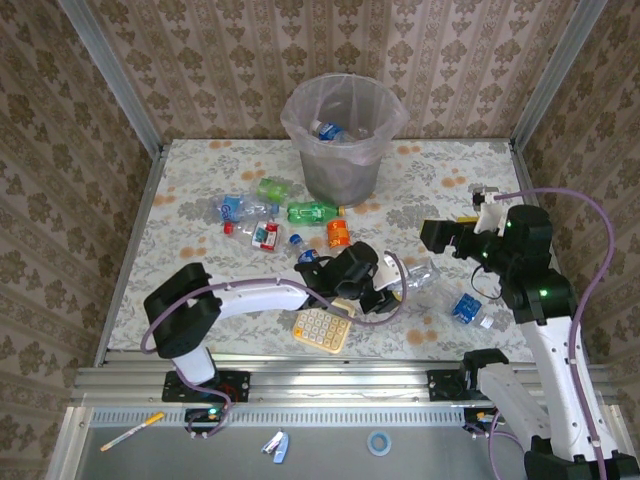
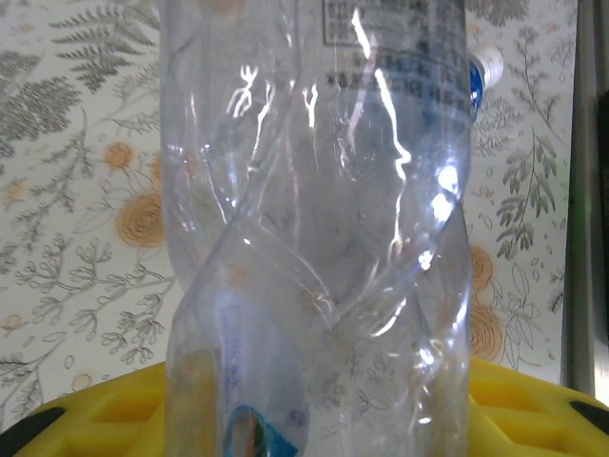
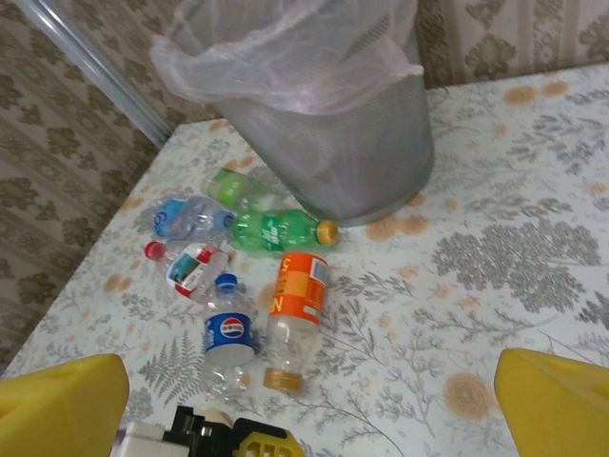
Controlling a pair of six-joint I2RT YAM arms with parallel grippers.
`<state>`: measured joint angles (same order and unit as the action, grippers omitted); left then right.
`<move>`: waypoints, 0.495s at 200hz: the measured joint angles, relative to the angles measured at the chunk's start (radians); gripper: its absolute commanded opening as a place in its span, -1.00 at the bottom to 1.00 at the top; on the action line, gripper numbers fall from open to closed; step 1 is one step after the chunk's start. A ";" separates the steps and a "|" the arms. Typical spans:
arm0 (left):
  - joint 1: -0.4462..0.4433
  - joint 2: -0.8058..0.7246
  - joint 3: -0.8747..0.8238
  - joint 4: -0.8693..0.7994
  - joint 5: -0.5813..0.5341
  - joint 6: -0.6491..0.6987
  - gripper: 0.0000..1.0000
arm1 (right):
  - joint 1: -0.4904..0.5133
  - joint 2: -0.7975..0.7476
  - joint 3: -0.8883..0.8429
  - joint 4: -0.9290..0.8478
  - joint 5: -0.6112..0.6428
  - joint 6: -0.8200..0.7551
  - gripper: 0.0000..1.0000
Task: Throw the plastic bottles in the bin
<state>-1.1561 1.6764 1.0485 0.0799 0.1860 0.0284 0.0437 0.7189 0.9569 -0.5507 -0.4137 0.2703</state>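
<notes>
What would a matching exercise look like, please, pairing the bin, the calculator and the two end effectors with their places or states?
Things:
1. bin
2. calculator
3. left end effector
4. right end effector

Places or states:
A. open, holding nothing
B. lying by the near edge of the table
C. closed on a clear bottle
D. standing at the far edge of the table, lined with a bag

Pairs: 1-D, 2-B, 3-C, 4-A.

The left arm stretches low toward 3 o'clock, the left end effector (image 1: 388, 292) clamped on a clear bottle (image 2: 314, 238). The right arm stands raised, the right end effector (image 1: 432, 237) spread wide, facing 9 o'clock.
</notes>
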 measured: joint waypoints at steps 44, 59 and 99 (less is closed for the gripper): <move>0.034 -0.043 -0.021 0.026 0.000 -0.018 -0.06 | 0.000 -0.039 -0.006 0.032 -0.051 0.000 1.00; 0.044 -0.063 -0.028 0.027 -0.001 -0.022 -0.06 | 0.000 -0.047 -0.013 0.038 -0.066 0.000 1.00; 0.082 -0.116 -0.033 0.031 -0.004 -0.034 -0.06 | 0.000 -0.071 -0.040 0.048 -0.097 0.000 1.00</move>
<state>-1.0737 1.5600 1.0157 0.1112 0.1822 -0.0051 0.0437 0.6476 0.9165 -0.5022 -0.5102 0.2707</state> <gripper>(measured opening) 0.502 0.999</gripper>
